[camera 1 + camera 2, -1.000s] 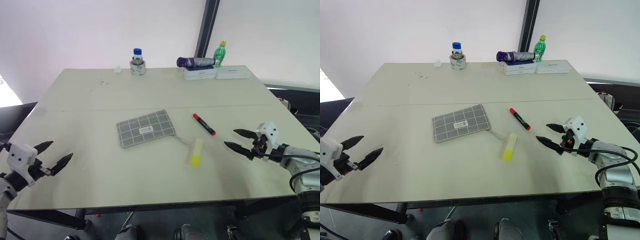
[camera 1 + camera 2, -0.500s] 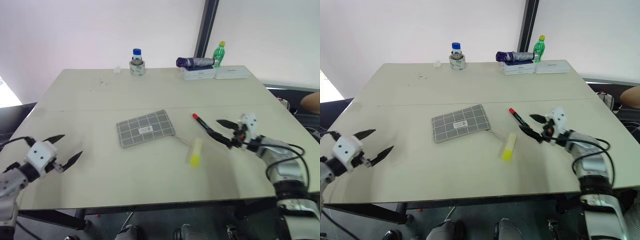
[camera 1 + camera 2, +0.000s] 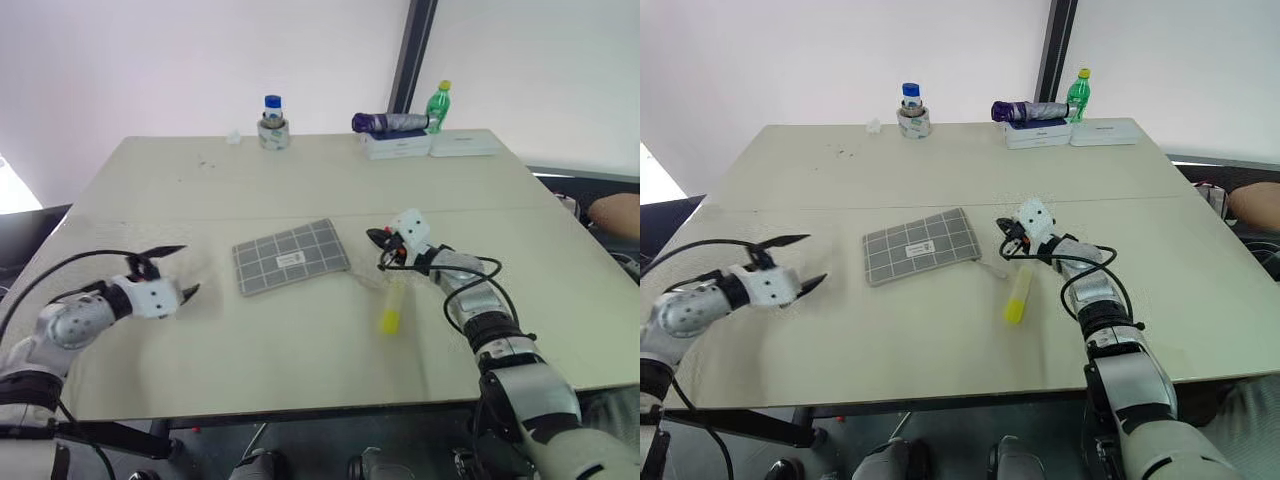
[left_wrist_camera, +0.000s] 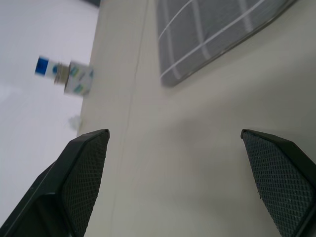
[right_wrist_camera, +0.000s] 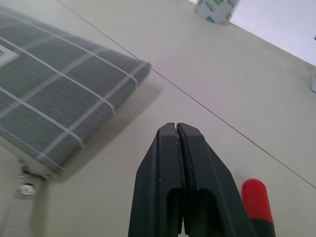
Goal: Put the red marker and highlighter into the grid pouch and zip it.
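The grid pouch [image 3: 292, 257] lies flat near the table's middle, its zipper pull [image 5: 27, 187] at the corner facing the right arm. Just right of that corner, my right gripper [image 3: 376, 240] is low over the table with both fingers [image 5: 163, 163] pressed together and nothing between them. The red marker [image 5: 256, 200] shows its red end right beside those fingers, and the hand hides the rest of it. The yellow highlighter [image 3: 392, 305] lies nearer the front edge, below the right hand. My left gripper [image 3: 180, 272] is open, a short way left of the pouch.
Along the far edge stand a blue-capped bottle inside a tape roll [image 3: 274, 125], a folded purple umbrella [image 3: 390, 123] on white boxes [image 3: 430, 145], and a green bottle [image 3: 439, 107]. A person's arm [image 3: 615, 212] shows at the right edge.
My right gripper has swung left across the table to the marker's spot and gone from open to shut. The left gripper has moved in toward the pouch and rolled, staying open.
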